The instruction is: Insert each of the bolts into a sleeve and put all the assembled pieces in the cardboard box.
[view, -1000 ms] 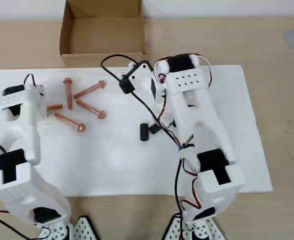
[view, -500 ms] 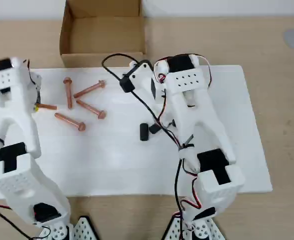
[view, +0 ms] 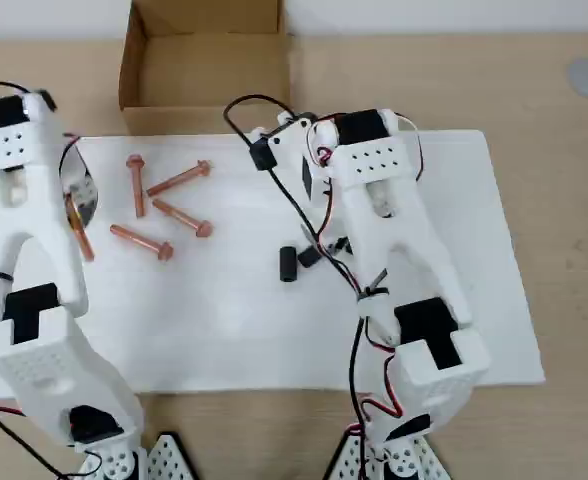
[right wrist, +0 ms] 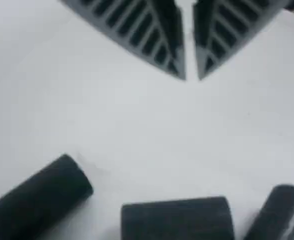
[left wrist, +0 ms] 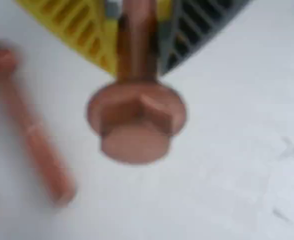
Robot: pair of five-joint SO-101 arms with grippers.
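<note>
1. Held bolt [left wrist: 136, 120] pinched by its shank between the left jaws, hexagonal head toward the wrist camera, over the white sheet [view: 224, 330].
2. From above, held bolt [view: 79, 230] slanted at the sheet's 9 o'clock edge, just beside the left arm [view: 24, 220].
3. Four loose bolts [view: 180, 217] scattered flat on the sheet at 3 o'clock of the held bolt, near it but apart.
4. Black sleeves [view: 288, 264] lying on their sides near the sheet's middle, at 9 o'clock of the right arm [view: 384, 210]; three of them [right wrist: 177, 217] side by side in the right wrist view.
5. Right jaws pressed almost together, only a thin slit between, gripping nothing, above the sheet near the sleeves.
6. Cardboard box [view: 127, 70] open-topped on the bench [view: 554, 110], at 12 o'clock of the sheet, just beside its edge.
</note>
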